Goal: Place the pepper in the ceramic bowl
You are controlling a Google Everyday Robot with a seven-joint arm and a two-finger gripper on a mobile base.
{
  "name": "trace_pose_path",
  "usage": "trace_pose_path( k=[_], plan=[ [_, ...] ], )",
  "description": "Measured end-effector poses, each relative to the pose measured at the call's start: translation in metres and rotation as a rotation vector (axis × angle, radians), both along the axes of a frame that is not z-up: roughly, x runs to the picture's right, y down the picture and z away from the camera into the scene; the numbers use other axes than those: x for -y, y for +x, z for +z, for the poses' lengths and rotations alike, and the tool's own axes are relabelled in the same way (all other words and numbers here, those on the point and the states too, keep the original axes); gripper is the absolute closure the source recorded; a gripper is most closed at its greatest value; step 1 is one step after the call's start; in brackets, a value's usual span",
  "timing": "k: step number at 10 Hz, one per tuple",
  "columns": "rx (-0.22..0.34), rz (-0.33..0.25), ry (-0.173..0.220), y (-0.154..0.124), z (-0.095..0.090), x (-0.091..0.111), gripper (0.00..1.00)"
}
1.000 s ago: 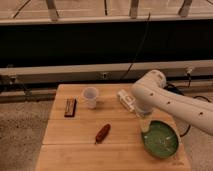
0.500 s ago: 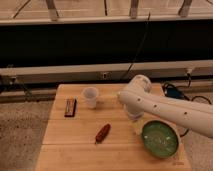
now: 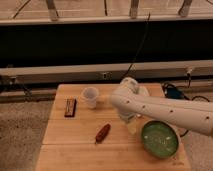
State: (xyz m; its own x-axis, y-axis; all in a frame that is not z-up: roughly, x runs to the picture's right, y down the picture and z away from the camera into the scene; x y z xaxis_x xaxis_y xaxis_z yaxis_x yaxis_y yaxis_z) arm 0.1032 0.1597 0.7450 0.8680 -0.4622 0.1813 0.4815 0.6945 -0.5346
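Here, fingers [image 3: 126,120] wide apart, empty, above table [image 3: 65,145] between pepper [image 3: 102,133] and ceramic bowl [image 3: 160,139].

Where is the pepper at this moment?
In the camera view, the pepper lies on the table, left of the ceramic bowl; the gripper hangs between them.

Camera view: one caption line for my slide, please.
The open gripper hangs over the table, between the pepper and the ceramic bowl.
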Motion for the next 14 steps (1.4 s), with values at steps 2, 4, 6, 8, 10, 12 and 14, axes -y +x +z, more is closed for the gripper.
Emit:
trace_pose_path(
  k=[2, 4, 6, 8, 10, 12, 14],
  plan=[
    [0.032, -0.053, -0.009, -0.015, 0.009, -0.006, 0.2],
    [0.077, -0.126, -0.023, -0.033, 0.02, -0.017, 0.2],
    [0.092, -0.155, -0.031, -0.038, 0.027, -0.025, 0.2],
    [0.121, -0.186, -0.036, -0.052, 0.037, -0.035, 0.2],
    [0.14, -0.22, -0.045, -0.063, 0.04, -0.043, 0.2],
    [0.151, -0.246, -0.047, -0.069, 0.046, -0.05, 0.2],
    [0.172, -0.249, -0.047, -0.076, 0.053, -0.058, 0.2]
  ],
)
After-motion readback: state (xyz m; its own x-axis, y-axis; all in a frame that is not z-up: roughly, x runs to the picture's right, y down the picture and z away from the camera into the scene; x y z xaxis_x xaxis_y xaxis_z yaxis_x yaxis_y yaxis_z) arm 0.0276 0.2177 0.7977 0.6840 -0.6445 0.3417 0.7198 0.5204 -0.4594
